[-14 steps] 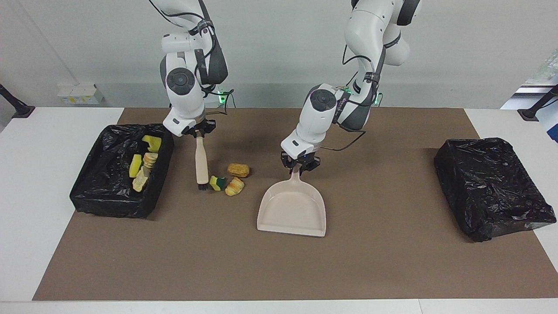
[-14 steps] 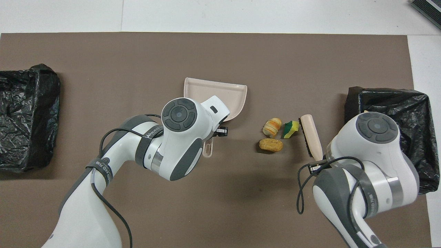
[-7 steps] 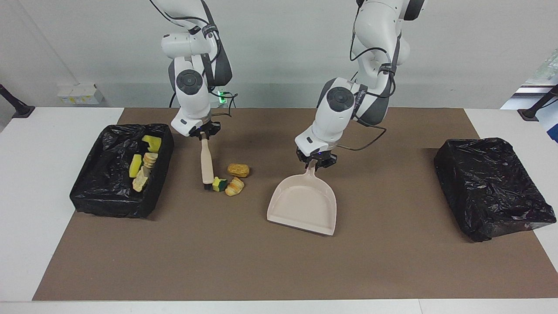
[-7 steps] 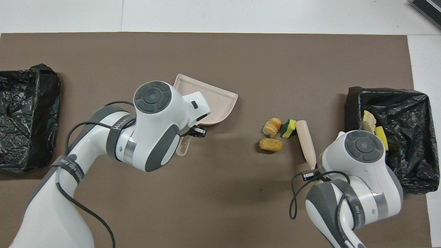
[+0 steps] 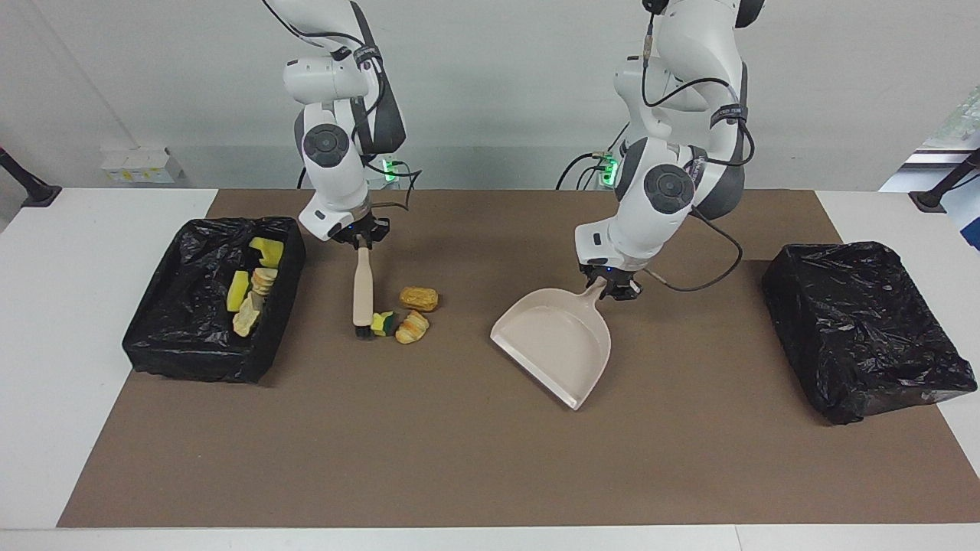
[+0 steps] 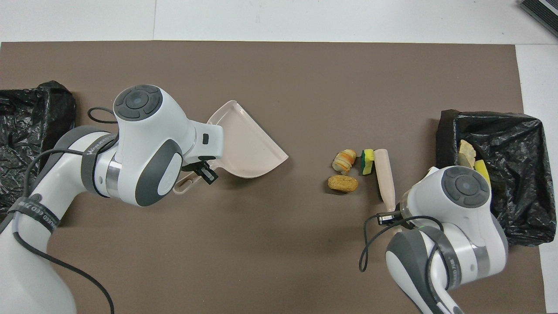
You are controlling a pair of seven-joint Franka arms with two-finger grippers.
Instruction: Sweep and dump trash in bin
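Note:
Three pieces of trash lie together on the brown mat: a green-yellow sponge (image 5: 384, 323) (image 6: 368, 155), a croissant-like chunk (image 5: 413, 327) (image 6: 344, 159) and a bread-like chunk (image 5: 419, 298) (image 6: 343, 183). My right gripper (image 5: 360, 239) is shut on the beige brush (image 5: 361, 282) (image 6: 384, 174), whose bristles touch the sponge. My left gripper (image 5: 610, 288) is shut on the handle of the empty beige dustpan (image 5: 555, 344) (image 6: 244, 144). The pan stands apart from the trash, toward the left arm's end, its mouth turned toward the scraps. The black-lined bin (image 5: 191, 360) (image 6: 523, 131) at the right arm's end holds several scraps.
A second black-lined bin (image 5: 861, 329) (image 6: 26, 131) sits at the left arm's end of the mat. The brown mat (image 5: 459, 459) covers most of the white table, and open mat lies between the dustpan and the trash.
My left arm carried the dustpan toward its own end of the table and turned its mouth toward the trash. The brush turned the sponge a little beside the croissant-like chunk.

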